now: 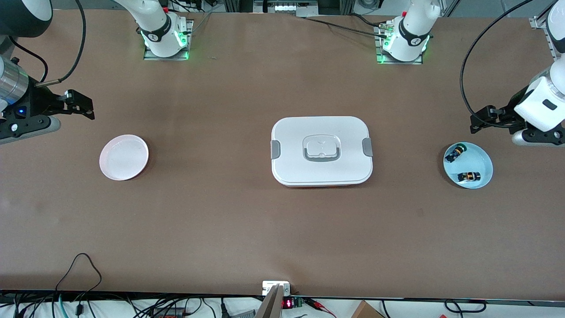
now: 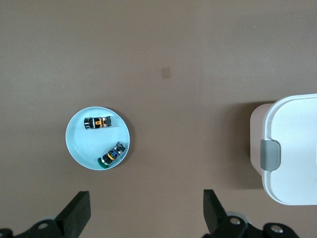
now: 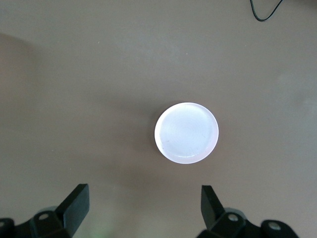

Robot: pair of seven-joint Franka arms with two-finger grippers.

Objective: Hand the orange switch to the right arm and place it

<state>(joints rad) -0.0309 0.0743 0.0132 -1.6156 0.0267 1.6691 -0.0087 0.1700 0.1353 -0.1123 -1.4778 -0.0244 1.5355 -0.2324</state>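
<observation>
The orange switch (image 1: 468,176) lies on its side in a light blue dish (image 1: 481,161) at the left arm's end of the table; it also shows in the left wrist view (image 2: 97,122). A green-capped switch (image 1: 454,153) lies beside it in the same dish (image 2: 79,144). My left gripper (image 1: 479,121) is open and empty, up over bare table next to the dish; in its wrist view (image 2: 147,213) nothing is between the fingers. My right gripper (image 1: 84,108) is open and empty, over the table at the right arm's end (image 3: 143,210).
A white round dish (image 1: 124,157) sits near the right gripper and shows in the right wrist view (image 3: 186,133). A white lidded box with grey clips (image 1: 322,151) stands in the middle of the table; its end shows in the left wrist view (image 2: 292,148).
</observation>
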